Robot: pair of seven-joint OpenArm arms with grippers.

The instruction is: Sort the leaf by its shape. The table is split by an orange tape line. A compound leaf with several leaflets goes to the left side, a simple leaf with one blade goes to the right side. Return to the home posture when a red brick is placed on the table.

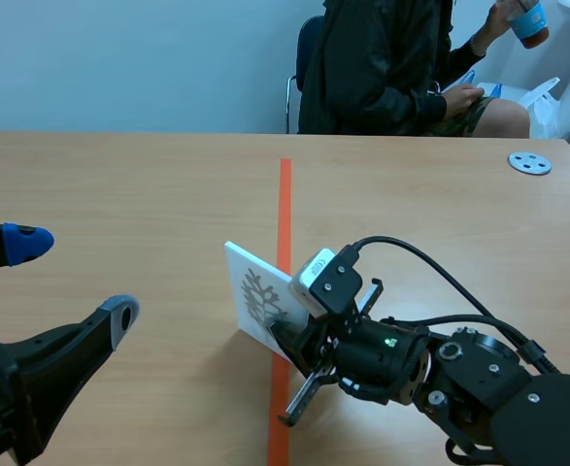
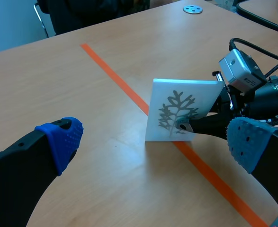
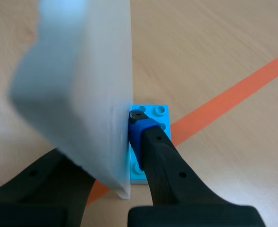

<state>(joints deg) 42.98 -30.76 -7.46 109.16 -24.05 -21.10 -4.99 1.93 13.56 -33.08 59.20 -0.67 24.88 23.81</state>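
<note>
Near left, left gripper (image 1: 71, 279): hung low over the left half of the table (image 1: 119, 184), blue-padded fingers spread wide, nothing between them.
Near right, right gripper (image 1: 283, 335): pinched the leaf card (image 1: 255, 291) between its pads.
Leaf card: stood on its lower edge at the orange tape line (image 1: 285, 204), tilted, printed face toward the left half; the leaf showed a stem with many branching leaflets, so it read as compound.
Blue brick (image 3: 150, 111): lay flat just behind the card, across the tape, touching the right finger; whether it was joined to the card could not be told.
Step in hand: card gripped at the line, not yet sorted.
Next move: likely carry it well onto the left side, set it down, then release.
Home cue: no red brick was visible.
Far side: a person (image 1: 382, 68) sat across the table; a grey disc (image 1: 529, 163) lay at far right.
</note>
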